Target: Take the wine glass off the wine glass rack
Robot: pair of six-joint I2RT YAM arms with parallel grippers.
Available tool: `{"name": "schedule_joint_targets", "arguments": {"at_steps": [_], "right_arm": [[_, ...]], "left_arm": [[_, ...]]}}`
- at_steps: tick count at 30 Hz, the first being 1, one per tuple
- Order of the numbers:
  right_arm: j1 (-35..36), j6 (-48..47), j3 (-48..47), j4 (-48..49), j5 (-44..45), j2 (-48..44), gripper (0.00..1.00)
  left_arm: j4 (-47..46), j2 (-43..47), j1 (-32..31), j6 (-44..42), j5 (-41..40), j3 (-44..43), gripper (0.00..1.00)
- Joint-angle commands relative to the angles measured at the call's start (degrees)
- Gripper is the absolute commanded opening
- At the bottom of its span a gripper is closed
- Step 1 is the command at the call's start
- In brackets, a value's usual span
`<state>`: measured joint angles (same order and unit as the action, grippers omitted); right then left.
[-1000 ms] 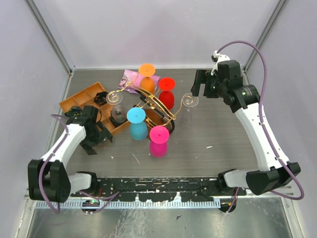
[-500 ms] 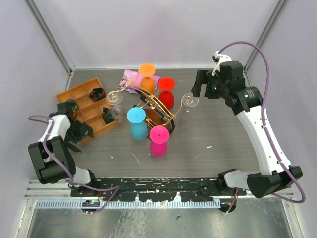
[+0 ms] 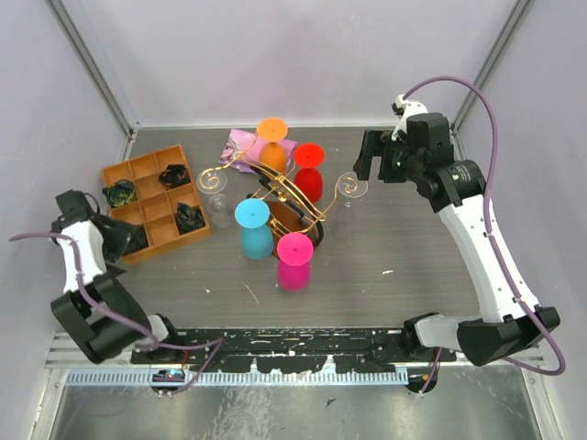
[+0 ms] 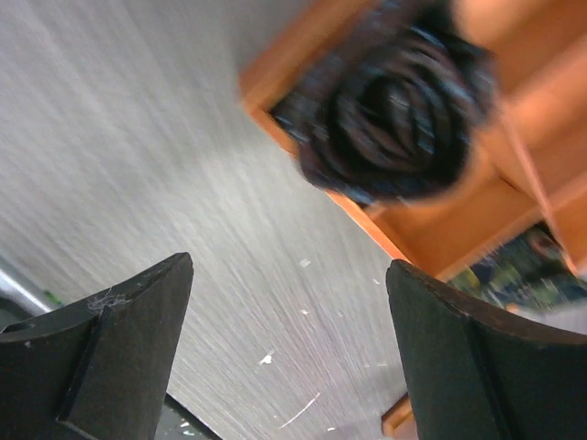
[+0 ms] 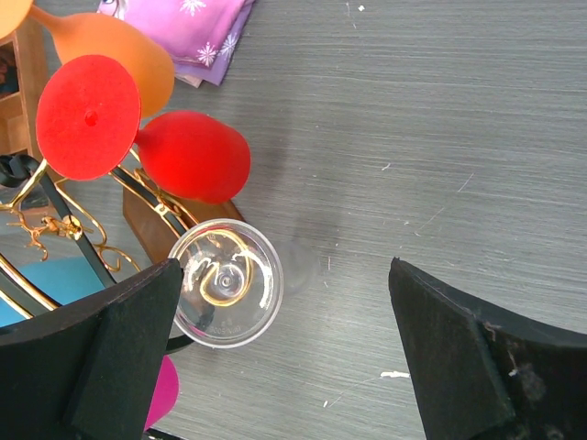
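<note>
**Wine glass rack** (image 3: 292, 194): gold wire on a brown base, standing mid-table (image 5: 440, 137).

**Clear wine glass** (image 5: 225, 282): hanging foot-up at the rack's right-hand curled scroll, which is showing through the foot.

**Other glasses:** the orange glass (image 3: 271, 129), red glass (image 5: 87, 117), blue glass (image 3: 251, 213) and pink glass (image 3: 294, 247) are hanging on the other rails. A second clear glass (image 3: 213, 183) is hanging at the left scroll.

**Right gripper** (image 5: 286, 357): hovering near the clear wine glass, jaws spread wide, gripping nothing.

**Purple cloth** (image 5: 183, 27): lying behind the rack, carrying a white snowflake print.

**Orange compartment tray** (image 4: 431, 229): sitting left of the rack, with a blurred black coil (image 4: 394, 119) lying in its corner compartment.

**Left gripper** (image 4: 289, 348): hanging over the table beside that corner, jaws wide, empty.
</note>
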<state>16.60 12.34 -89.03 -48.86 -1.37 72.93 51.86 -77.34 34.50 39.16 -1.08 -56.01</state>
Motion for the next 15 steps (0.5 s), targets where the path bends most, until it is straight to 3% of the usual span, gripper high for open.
{"name": "schedule_joint_targets", "arguments": {"at_steps": [1,6,15], "right_arm": [[-0.09,-0.63,-0.97,2.52,-0.66,0.21,1.00],[-0.16,0.20,-1.10,2.67,-2.55,1.05,1.00],[-0.15,-0.84,-2.58,2.59,-0.33,0.51,1.00]], "left_arm": [[-3.09,8.14,-8.87,2.44,3.94,-0.94,0.93],[-2.95,2.53,-20.89,4.35,-0.11,-6.64,0.94],[1.78,-18.90,-27.64,3.96,-5.14,-16.40,0.99]]}}
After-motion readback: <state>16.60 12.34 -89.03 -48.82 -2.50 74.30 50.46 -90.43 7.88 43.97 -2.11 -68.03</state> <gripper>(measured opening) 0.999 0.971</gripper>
